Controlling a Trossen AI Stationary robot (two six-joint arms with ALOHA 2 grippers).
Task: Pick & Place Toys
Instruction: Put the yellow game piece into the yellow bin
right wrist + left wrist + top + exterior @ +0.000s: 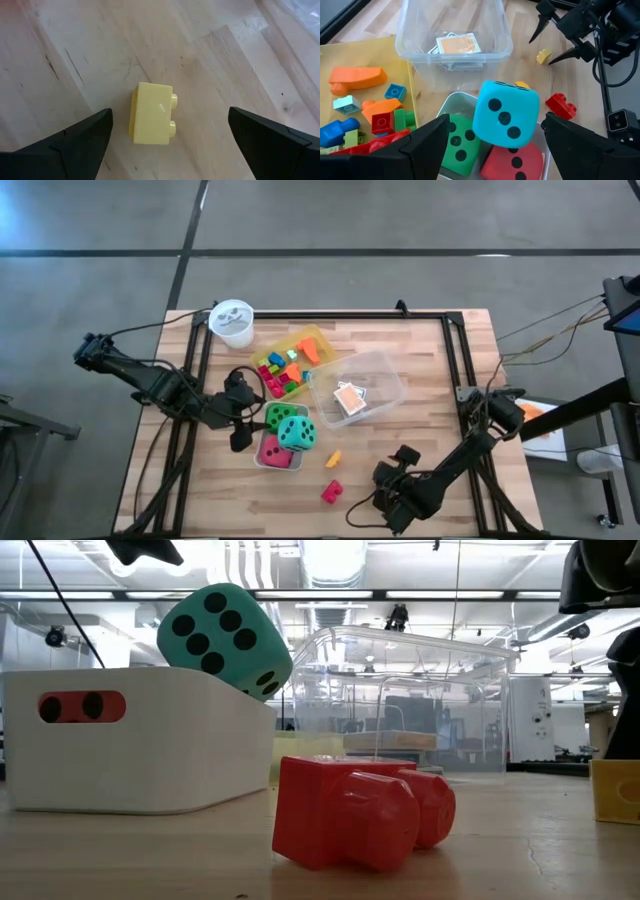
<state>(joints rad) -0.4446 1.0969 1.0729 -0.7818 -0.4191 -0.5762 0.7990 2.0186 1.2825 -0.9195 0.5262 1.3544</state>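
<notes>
The yellow block [151, 114] lies loose on the tabletop [420, 380], directly under the right tool [170, 132], whose fingers stand wide on either side without touching it. A red block [331, 491] sits nearby. The teal die [505, 114] perches atop the green die [459, 145] and red die [512, 162] in the white bin [140, 740], the left tool [492, 145] wide open high off to its side, empty. That die looks tippy; a nudge could roll it out. An off-centre descent could push the yellow block away.
</notes>
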